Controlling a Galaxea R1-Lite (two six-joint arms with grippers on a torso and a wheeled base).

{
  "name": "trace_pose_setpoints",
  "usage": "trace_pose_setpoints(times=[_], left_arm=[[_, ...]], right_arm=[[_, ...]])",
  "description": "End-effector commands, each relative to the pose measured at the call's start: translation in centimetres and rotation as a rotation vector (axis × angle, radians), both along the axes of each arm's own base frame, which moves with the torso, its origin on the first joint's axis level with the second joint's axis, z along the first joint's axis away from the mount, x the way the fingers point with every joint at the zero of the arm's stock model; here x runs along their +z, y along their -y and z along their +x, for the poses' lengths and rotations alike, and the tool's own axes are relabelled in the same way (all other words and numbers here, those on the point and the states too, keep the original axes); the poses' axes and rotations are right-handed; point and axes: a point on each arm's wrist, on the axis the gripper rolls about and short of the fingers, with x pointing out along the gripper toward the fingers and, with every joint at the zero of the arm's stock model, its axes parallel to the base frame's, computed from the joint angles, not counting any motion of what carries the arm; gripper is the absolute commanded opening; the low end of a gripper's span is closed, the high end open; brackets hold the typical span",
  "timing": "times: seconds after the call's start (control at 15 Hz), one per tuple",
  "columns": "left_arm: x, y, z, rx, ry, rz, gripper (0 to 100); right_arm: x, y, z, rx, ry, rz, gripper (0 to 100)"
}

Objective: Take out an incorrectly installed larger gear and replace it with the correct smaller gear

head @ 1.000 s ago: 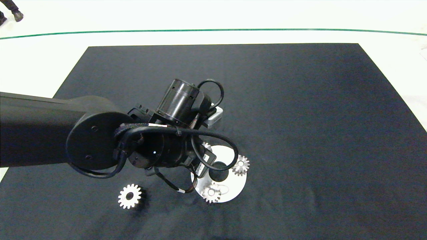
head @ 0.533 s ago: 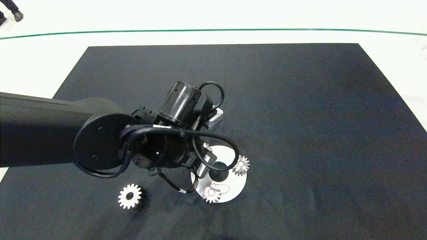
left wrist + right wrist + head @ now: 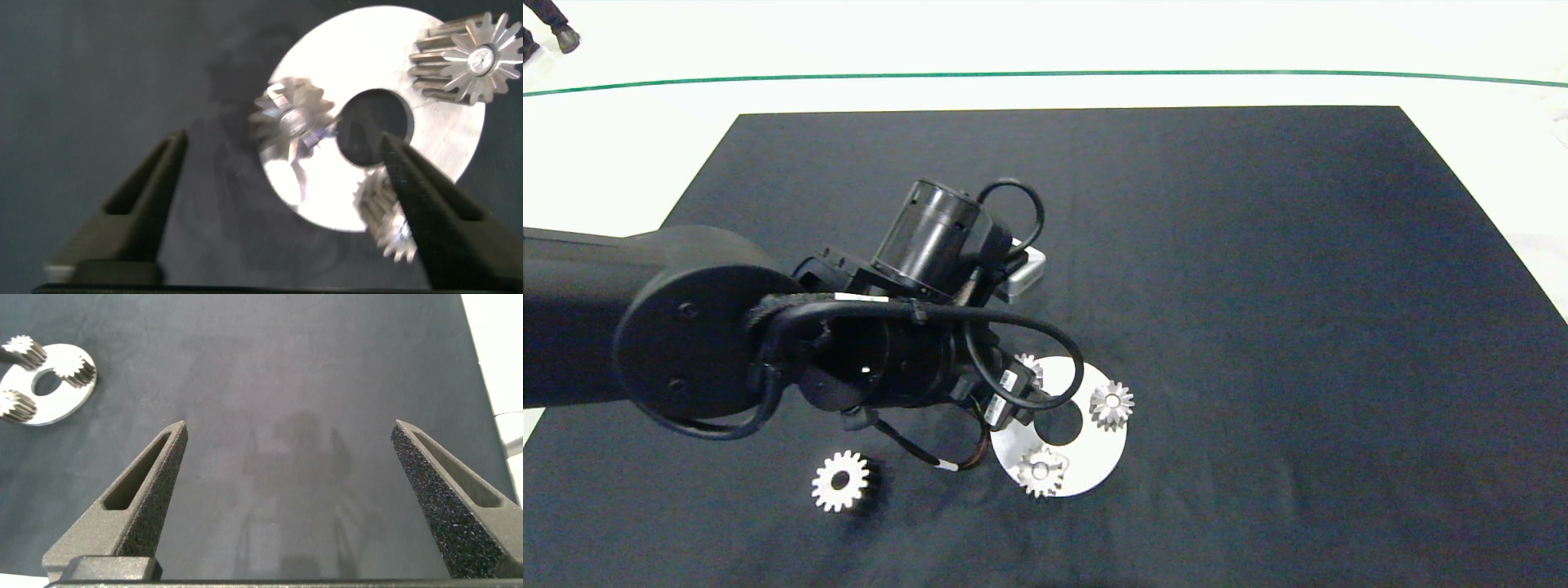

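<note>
Left tool open above smaller gear — larger gear well apart

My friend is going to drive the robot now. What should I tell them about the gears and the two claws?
Left gripper: open, empty, above the round silvery disc.
Right gripper: open, empty, parked over bare black mat, away from the disc.
The larger gear lies flat on the mat, off the disc, so it is already out.
Three small gears sit on the disc around its centre hole; the smaller gear is between the left gripper's fingers, not gripped.
Left to do: probably only check that gear is seated.
</note>
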Motion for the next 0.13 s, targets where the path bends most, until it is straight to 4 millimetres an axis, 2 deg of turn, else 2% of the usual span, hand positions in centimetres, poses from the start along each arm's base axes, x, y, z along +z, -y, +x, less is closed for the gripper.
trace_pose_setpoints(times=[0.07,0.13], left_arm=[[3.6,-7.3,-3.4,0.134,0.098,-0.080,100],[4.6,-9.8,-4.9,0.187,0.140,-0.105,100]], right_arm=[[0.6,0.0,-0.2,-0.019,0.014,-0.026,100],[0.6,0.0,-0.2,-0.048,0.015,-0.055,100]])
